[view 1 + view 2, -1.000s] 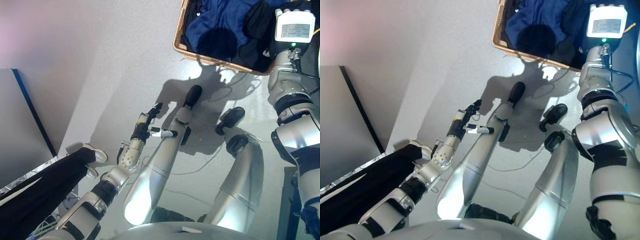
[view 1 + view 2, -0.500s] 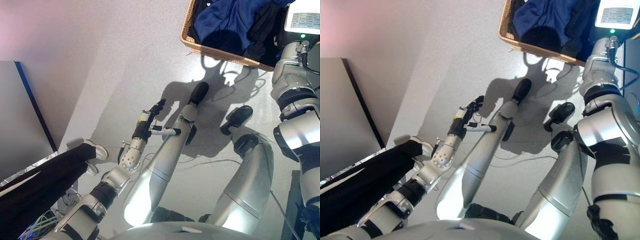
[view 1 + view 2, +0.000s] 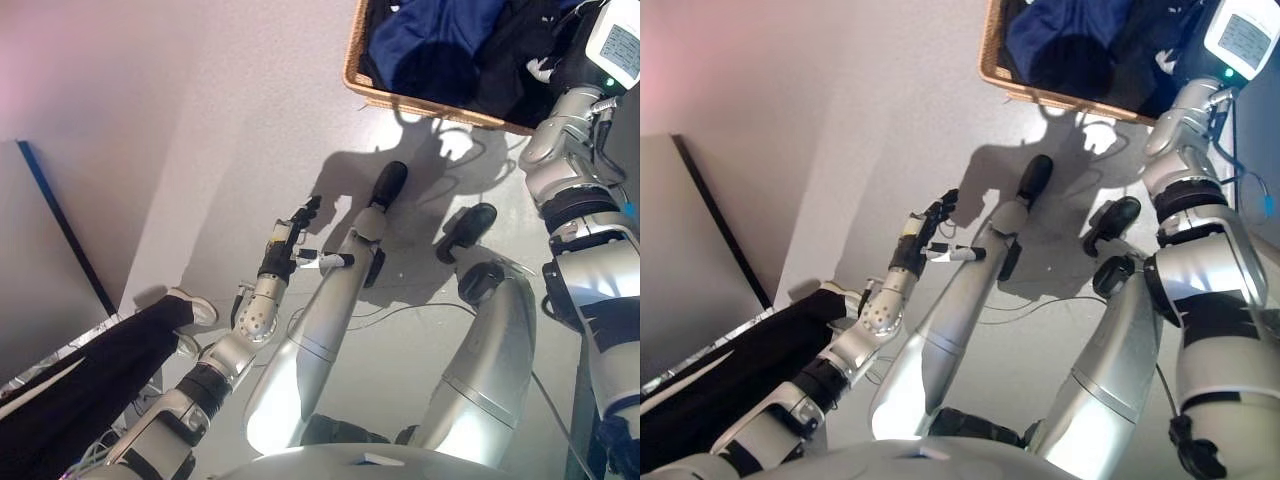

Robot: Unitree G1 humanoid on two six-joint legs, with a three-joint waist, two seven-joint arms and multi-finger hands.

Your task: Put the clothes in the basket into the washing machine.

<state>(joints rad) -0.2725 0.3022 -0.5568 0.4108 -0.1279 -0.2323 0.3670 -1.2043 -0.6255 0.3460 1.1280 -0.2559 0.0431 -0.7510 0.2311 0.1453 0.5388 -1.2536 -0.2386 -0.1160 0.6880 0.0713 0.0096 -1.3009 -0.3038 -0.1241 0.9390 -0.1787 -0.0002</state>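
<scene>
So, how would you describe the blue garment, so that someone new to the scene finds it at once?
Look at the woven tan wicker basket on the pale grey floor, at the top of the view. The crumpled dark blue garment fills its left and middle part. The black clothes beside it, near the right hand, are darker.

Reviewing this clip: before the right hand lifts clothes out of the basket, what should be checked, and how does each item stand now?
1. Basket upright on the floor: ok.
2. Blue garment and black garment lie inside it: ok.
3. Right hand over the basket: ok.
4. Right hand's grip on cloth: cannot tell.
5. Left hand free, fingers relaxed, above the floor: ok.
6. Person's leg at lower left, apart from the basket: ok.
</scene>
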